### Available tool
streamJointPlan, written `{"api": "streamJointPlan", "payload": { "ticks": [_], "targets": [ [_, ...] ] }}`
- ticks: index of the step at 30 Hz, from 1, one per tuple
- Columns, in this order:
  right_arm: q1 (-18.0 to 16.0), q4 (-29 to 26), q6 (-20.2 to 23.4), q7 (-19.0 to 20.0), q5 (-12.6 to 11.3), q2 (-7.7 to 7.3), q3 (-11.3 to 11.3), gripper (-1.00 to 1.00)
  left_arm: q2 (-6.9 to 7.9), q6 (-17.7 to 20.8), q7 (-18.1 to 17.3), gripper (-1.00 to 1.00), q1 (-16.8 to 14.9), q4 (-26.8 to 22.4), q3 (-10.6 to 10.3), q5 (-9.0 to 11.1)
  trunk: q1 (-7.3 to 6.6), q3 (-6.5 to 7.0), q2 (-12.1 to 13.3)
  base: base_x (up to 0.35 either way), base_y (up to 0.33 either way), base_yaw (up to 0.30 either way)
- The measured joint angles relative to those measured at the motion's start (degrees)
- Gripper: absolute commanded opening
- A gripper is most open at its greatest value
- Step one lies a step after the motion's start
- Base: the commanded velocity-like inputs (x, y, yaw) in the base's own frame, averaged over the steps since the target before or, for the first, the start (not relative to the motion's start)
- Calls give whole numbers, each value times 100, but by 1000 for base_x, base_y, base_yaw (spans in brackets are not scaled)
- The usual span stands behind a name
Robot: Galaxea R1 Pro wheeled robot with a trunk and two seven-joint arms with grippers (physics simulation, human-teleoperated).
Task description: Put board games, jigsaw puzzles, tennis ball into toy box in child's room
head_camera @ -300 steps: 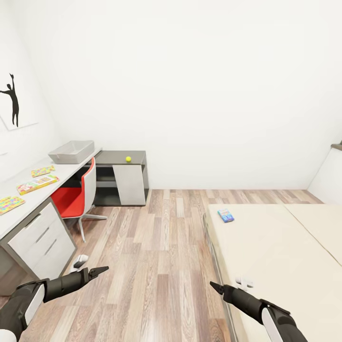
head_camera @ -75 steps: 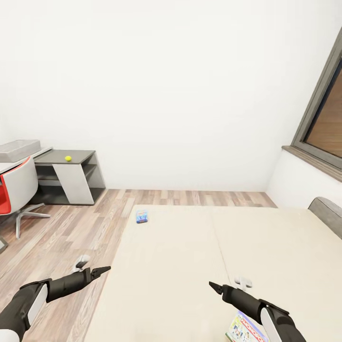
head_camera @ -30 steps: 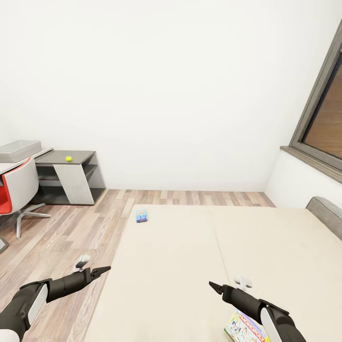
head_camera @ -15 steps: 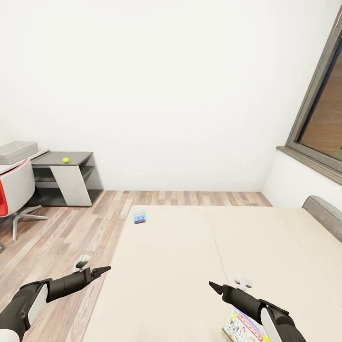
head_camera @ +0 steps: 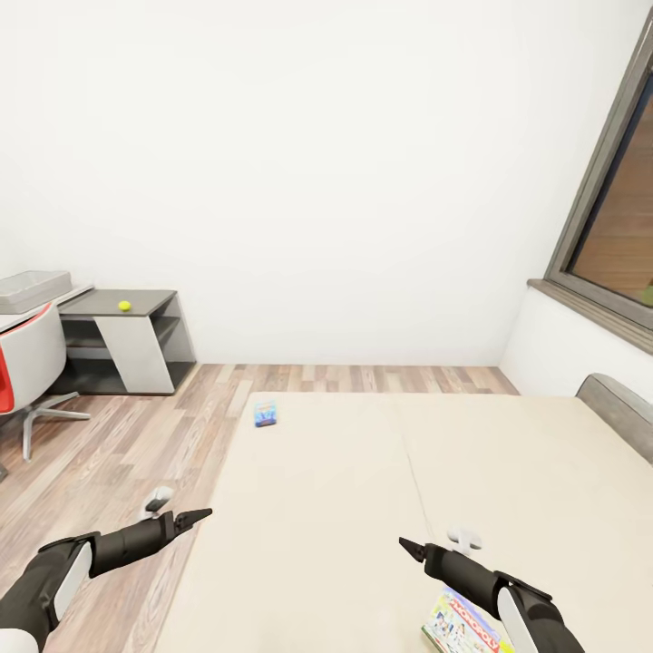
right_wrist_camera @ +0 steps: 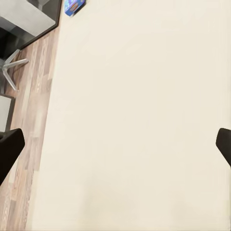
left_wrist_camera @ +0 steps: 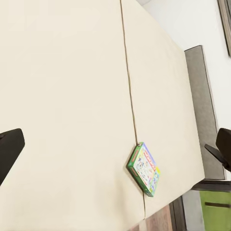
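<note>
Hovering over the bed [head_camera: 363,508], the left gripper [head_camera: 195,519] and right gripper [head_camera: 410,547] hold nothing, fingers spread wide in the wrist views. The Monopoly box [head_camera: 458,626] lies beside the right arm; the small blue game [head_camera: 267,414] sits near the bed's far corner. The tennis ball [head_camera: 124,306] rests on the dark cabinet [head_camera: 136,340], beside the toy box [head_camera: 32,288].

Plain white walls [head_camera: 317,163] seen; wood-plank floor [head_camera: 109,453] laid w/ mixed brown boards. Dark-framed window [head_camera: 608,218] noted at right. Red/white swivel chair [head_camera: 23,363] parked beside dark grey cabinet [head_camera: 136,340].
</note>
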Motion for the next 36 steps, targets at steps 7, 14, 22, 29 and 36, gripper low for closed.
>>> {"api": "streamJointPlan", "payload": {
  "ticks": [7,14,22,29,36],
  "targets": [
    [0,-3,1,0,1,0,-1,100,-9,0,3,100,0,1,-6,2,0,0,0,0,-185,0],
    [0,-3,1,0,1,0,-1,100,-12,0,4,100,0,1,-6,3,0,0,0,0,-222,0],
    [0,-4,2,0,1,0,-1,100,-13,0,4,100,0,1,-5,3,0,0,0,0,-229,0],
    [0,-5,-3,3,1,0,-1,100,-13,0,4,100,0,1,-7,0,0,0,0,0,-231,0],
    [0,-2,-4,1,0,2,0,100,-13,0,0,100,0,0,-3,-1,0,0,0,0,-146,0]
  ]
}}
